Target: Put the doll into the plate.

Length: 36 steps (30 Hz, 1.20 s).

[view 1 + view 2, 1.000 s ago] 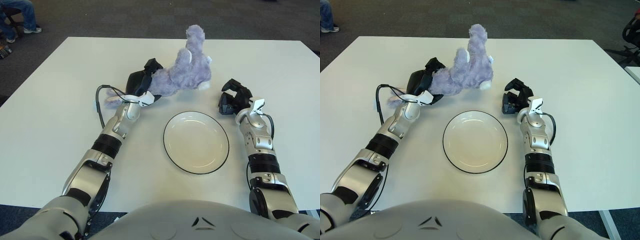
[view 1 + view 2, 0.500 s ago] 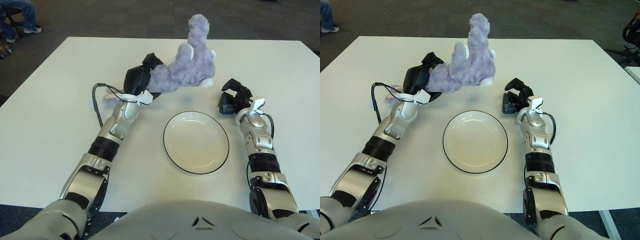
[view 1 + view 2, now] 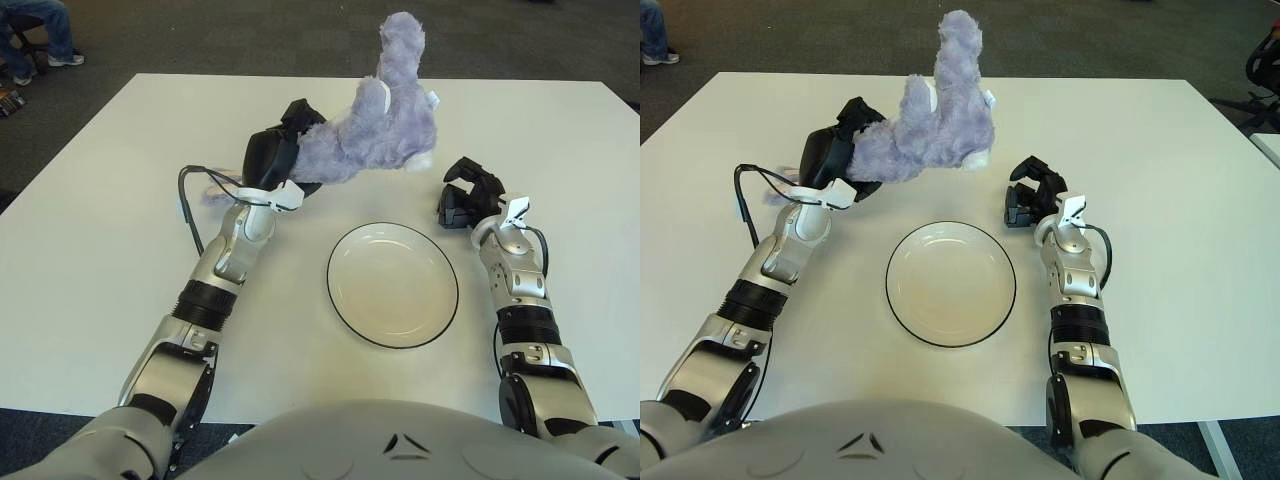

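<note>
Purple doll (image 3: 375,135) held aloft over white surface (image 3: 90,240), behind and left of plate (image 3: 392,284), not in it. Left hand (image 3: 277,155) clamped on doll's head end. Right hand (image 3: 465,197) sat right of plate's far rim, fingers curled, holding nothing.

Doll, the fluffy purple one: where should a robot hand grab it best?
Around its soft head end, coming from the left, probably. That is where the left robot hand grips the doll now: the plush squashes there, and a leg stands free above, beyond the plate.
</note>
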{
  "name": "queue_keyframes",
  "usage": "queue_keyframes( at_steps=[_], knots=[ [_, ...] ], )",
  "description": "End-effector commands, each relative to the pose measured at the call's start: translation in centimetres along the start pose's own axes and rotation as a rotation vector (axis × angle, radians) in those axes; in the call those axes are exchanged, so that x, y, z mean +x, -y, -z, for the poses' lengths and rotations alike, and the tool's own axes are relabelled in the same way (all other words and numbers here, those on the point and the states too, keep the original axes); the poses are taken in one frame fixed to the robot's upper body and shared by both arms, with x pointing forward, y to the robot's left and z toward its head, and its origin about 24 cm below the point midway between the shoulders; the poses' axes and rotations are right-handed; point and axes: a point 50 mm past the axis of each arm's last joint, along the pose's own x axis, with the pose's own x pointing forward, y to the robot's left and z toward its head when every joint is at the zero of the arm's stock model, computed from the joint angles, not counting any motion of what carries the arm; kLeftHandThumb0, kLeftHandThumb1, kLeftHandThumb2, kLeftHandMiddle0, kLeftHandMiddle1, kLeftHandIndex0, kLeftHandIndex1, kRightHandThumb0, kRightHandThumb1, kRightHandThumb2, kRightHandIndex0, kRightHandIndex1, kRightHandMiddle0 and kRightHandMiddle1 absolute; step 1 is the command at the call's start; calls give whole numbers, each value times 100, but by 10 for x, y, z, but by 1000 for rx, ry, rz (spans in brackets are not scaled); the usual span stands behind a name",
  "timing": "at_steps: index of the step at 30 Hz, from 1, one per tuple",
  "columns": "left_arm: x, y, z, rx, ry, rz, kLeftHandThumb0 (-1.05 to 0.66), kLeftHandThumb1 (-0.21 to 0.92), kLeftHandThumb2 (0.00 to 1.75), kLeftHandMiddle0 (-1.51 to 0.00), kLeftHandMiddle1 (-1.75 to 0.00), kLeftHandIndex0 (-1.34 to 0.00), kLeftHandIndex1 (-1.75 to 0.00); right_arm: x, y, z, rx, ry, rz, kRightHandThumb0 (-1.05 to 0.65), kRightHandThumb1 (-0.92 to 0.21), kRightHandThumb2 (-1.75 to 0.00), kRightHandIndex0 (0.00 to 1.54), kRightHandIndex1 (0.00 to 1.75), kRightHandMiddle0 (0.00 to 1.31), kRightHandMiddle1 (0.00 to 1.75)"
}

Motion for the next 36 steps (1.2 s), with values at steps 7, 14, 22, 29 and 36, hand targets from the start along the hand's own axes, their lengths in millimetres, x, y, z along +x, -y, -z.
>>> queue_keyframes(
  at_steps=[7,14,22,29,36],
  knots=[
    [-19,-5,-15,-93,69,28,0,-7,175,-90,-171,-69,-175,-2,4,11,-11,-55,5,-1,5,-173,87,175,66,175],
    [-28,-3,-28,-114,139,83,0,-7,175,-89,-173,-69,-175,-2,3,10,-12,-54,8,-1,4,-173,87,175,66,175],
    [-37,1,-38,-156,176,132,0,-9,175,-94,-165,-70,-175,-1,3,10,-13,-53,8,-1,2,-171,86,175,65,175],
    [-45,3,-38,-87,213,183,0,-11,175,-97,-160,-72,-175,-1,2,9,-14,-54,7,-1,2,-171,85,175,64,175],
    [-52,5,-39,-95,210,223,0,-9,175,-94,-165,-70,-175,-1,2,9,-14,-53,7,-1,3,-172,86,175,65,175]
  ],
)
